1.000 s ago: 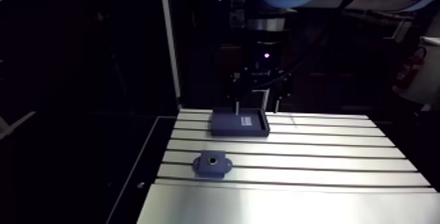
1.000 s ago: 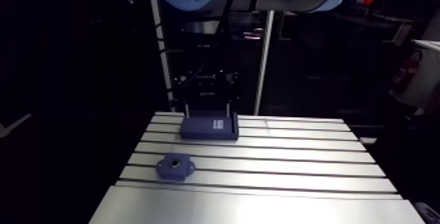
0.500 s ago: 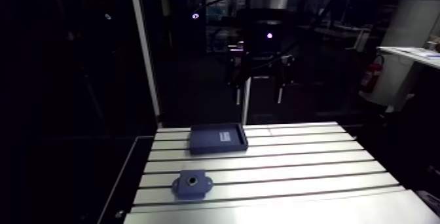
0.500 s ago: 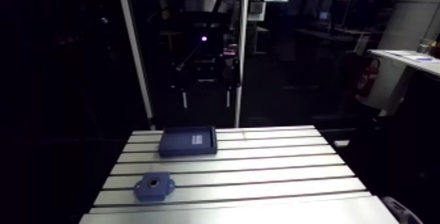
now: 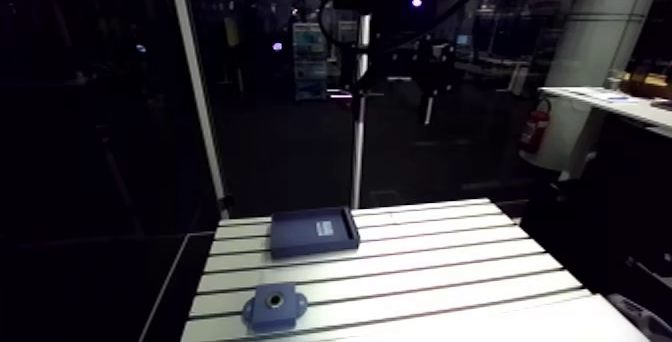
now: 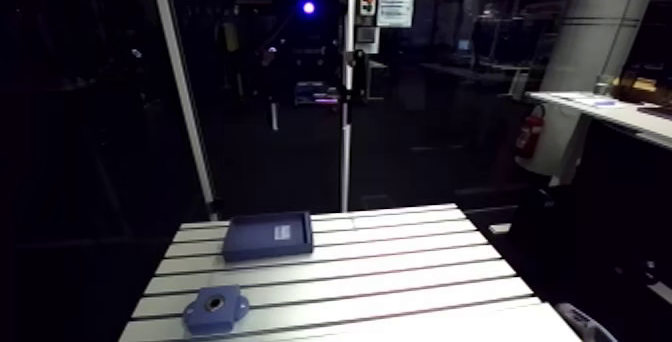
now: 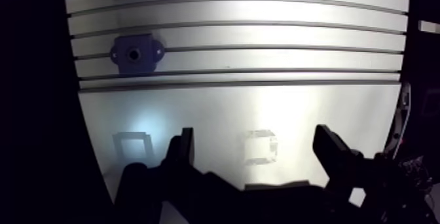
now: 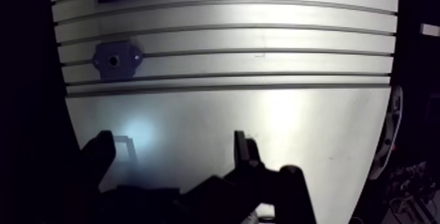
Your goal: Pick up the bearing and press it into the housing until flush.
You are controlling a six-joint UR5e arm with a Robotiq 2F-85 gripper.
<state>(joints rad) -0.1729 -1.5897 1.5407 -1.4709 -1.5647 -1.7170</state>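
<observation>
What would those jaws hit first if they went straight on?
Probably the bare table: the open jaws point at its smooth part, nothing between them. The blue housing lies farther ahead, off to one side.

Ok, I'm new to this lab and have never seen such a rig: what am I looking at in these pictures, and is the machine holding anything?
This is one robot arm with a two-finger gripper, over a slotted aluminium table. Two pictures come from a camera on the arm's upper link, looking across the table; two from a camera on the wrist, looking down past the fingers. On the table lie a dark blue rectangular tray and, nearer the gripper, a small blue housing block with a round hole. The fingers stand apart with nothing between them: nothing is held.
</observation>
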